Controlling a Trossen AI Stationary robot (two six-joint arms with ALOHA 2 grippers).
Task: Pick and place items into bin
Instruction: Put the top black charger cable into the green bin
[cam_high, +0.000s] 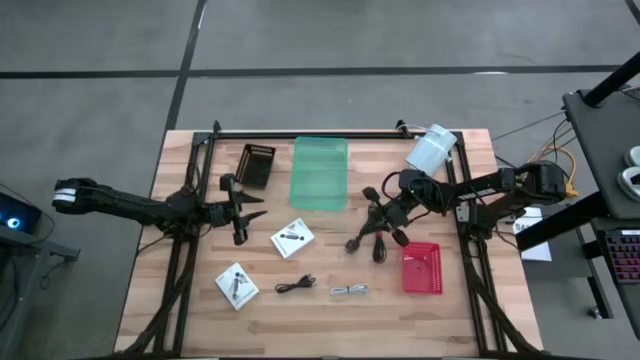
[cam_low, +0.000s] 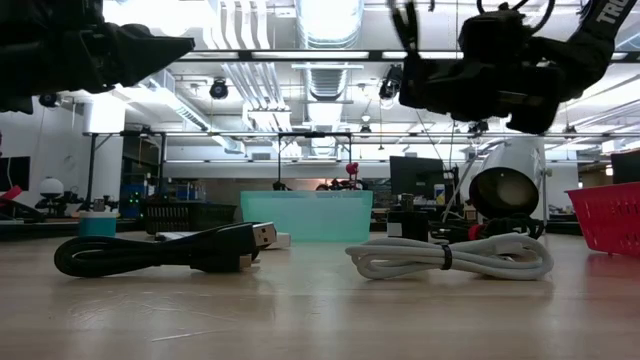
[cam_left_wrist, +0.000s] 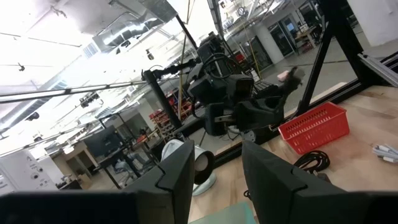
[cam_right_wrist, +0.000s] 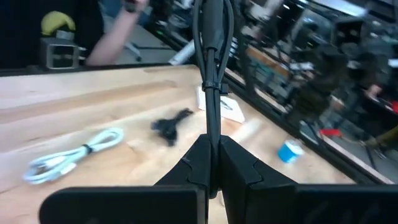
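My right gripper (cam_high: 388, 214) (cam_right_wrist: 211, 148) hovers over the table's middle right, beside the red bin (cam_high: 422, 268), and is shut on a thin black cable bundle (cam_high: 364, 238). My left gripper (cam_high: 243, 214) (cam_left_wrist: 216, 163) is open and holds nothing, above the wood left of centre. Flat on the table lie two white packets (cam_high: 292, 238) (cam_high: 236, 285), a black coiled cable (cam_high: 295, 286) (cam_low: 170, 250) and a pale grey cable (cam_high: 349, 290) (cam_low: 450, 257). The tiny dark cube shows. My right gripper pinches the black cable bundle (cam_right_wrist: 210, 118) between its two fingers, which lie along the strands. The bundle, bound by a tie, runs on past the fingertips. Whether its free end (cam_high: 352, 245) touches the table cannot be told.
A green bin (cam_high: 320, 173) and a black tray (cam_high: 256, 165) stand at the far side, and a large white cylinder (cam_high: 432, 148) lies at the far right. A person's arm (cam_right_wrist: 118, 31) shows beyond the table in the right wrist view.
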